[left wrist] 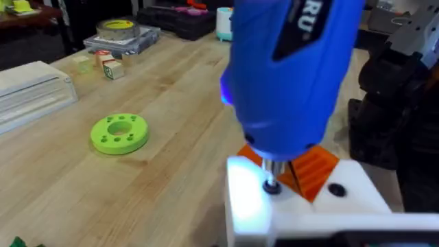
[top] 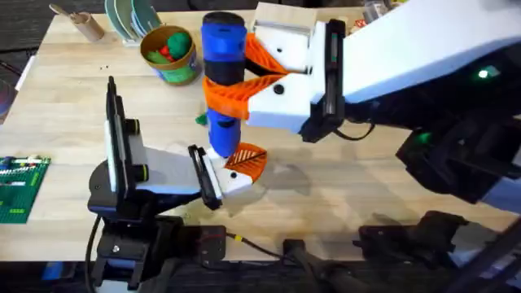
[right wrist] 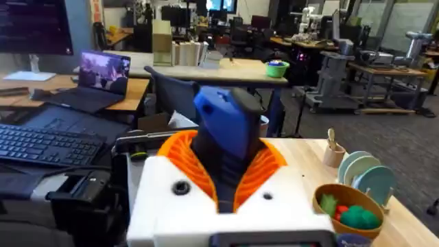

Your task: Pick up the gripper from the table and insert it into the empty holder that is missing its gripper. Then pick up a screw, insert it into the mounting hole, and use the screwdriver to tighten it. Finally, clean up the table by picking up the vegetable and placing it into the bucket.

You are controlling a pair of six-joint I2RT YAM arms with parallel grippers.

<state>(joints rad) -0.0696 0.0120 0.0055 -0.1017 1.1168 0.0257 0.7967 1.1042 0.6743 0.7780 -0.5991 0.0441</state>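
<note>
We see the table (top: 73,106) spread wide beneath the work. Our right gripper (top: 244,77) reaches in from the right and is clamped on the screwdriver (top: 223,49), its orange pads (right wrist: 264,161) pressed against the blue body on both sides, the tool standing nearly upright. Below the tool's metal tip sits the holder (left wrist: 302,213), a white block carried at the end of our left arm; the tip meets its top face. The gripper (left wrist: 312,168), orange and ribbed, sits in the holder just behind the tip. We cannot tell whether our left gripper's fingers are apart or together. The bucket (top: 171,53) stands near the tool, farther from the arms' bases. The vegetable (top: 200,120) peeks out just beside the blue shaft.
</note>
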